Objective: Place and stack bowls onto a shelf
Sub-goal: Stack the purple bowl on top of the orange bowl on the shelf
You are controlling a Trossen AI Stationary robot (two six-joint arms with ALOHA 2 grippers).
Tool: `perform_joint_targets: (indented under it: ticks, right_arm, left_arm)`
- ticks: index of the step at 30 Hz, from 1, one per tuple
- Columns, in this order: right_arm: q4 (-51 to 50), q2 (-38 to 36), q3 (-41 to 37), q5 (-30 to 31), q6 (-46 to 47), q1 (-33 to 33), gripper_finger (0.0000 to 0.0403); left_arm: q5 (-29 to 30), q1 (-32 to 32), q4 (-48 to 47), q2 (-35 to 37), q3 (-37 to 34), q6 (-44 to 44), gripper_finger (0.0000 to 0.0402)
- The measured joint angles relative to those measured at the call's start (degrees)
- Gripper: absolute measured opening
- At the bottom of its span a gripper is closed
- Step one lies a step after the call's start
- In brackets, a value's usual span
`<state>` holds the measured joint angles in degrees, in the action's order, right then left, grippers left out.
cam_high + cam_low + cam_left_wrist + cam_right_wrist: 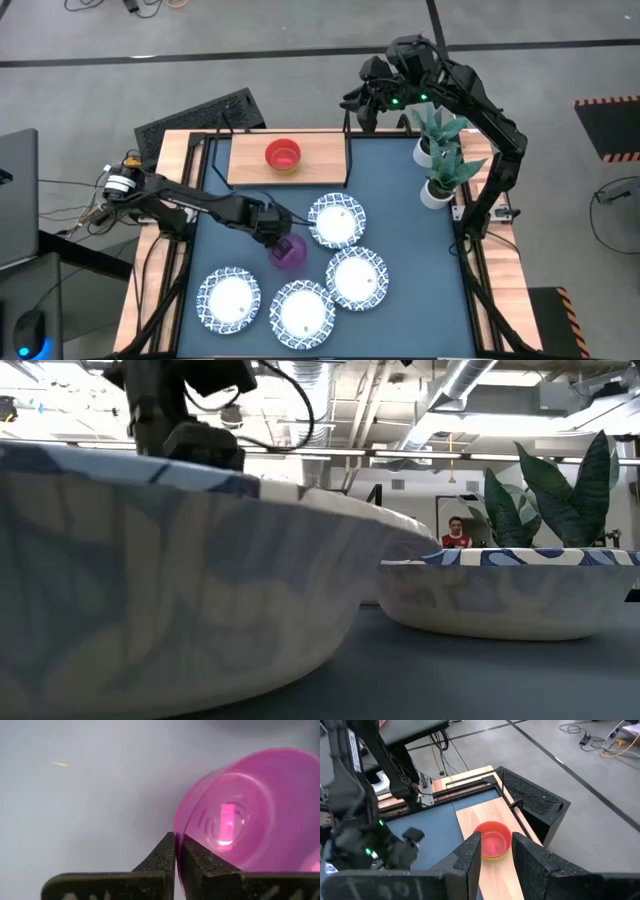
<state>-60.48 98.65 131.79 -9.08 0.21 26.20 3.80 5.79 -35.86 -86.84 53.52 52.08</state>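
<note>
A magenta-purple bowl [291, 251] is over the blue table between the white blue-rimmed bowls, and my left gripper [274, 231] is shut on it. A red bowl [283, 155] sits on the light wooden shelf board [320, 150] at the table's far side. In the right wrist view a yellowish edge shows under the red bowl [492, 840]. Several white patterned bowls [337, 221] [357, 278] [303, 311] rest on the table near the front. My right gripper [365, 100] is open and empty, high above the shelf's right end. My left gripper pinches the magenta bowl's rim [176, 827], with one finger [197, 857] inside the bowl and the other [160, 857] outside. The fingers slant down from the table's left side. The bowl's opening faces the wrist camera. Whether the bowl is clear of the table, I cannot tell.
Two white pots with green plants [440, 150] stand at the table's far right. A black mat or case [200, 118] lies beyond the far left corner. A fourth white bowl [229, 297] sits at the near left. A person in red [455, 538] shows in the room behind.
</note>
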Motion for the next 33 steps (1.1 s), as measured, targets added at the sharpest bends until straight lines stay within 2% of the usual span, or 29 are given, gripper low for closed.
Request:
perform_joint_targets:
  ticks: [5, 10, 16, 19, 22, 25, 29, 33]
  right_arm:
    - [0.1, 0.0, 0.0, 0.02, -0.92, 0.04, 0.0134]
    - [0.1, 0.0, 0.0, 0.04, -0.92, 0.2, 0.0134]
    - [3.14, -0.07, -4.0, 1.38, -0.1, -1.42, 0.0134]
    - [7.51, 0.15, -8.09, 6.56, 1.72, -3.4, 0.0134]
    - [15.21, 0.08, -12.14, 10.73, 1.0, -5.65, 0.0134]
    - [23.46, 0.07, -15.71, 14.68, -0.74, -7.83, 0.0134]
    - [35.84, 0.06, -20.05, 19.82, -3.53, -10.69, 0.0134]
    - [43.77, 0.07, -22.28, 21.12, -4.93, -12.35, 0.0134]
  left_arm:
    - [8.86, -2.23, -10.21, 4.67, 3.57, 2.2, 0.0]
    - [17.12, -3.82, -13.89, 11.45, 5.08, 4.28, 0.0]
    - [37.05, -6.19, -13.54, 21.01, 5.12, 5.61, 0.0]
    - [47.44, -7.65, -11.97, 25.42, 5.14, 4.01, 0.0]
    - [55.15, -9.42, -8.79, 28.53, 5.14, -1.42, 0.0]
    - [60.05, -11.37, -1.72, 30.5, 5.16, -10.26, 0.0]
    - [60.63, -14.09, 10.92, 31.51, 5.16, -25.91, 0.0]
    - [59.55, -15.82, 22.4, 31.46, 5.16, -38.64, 0.0]
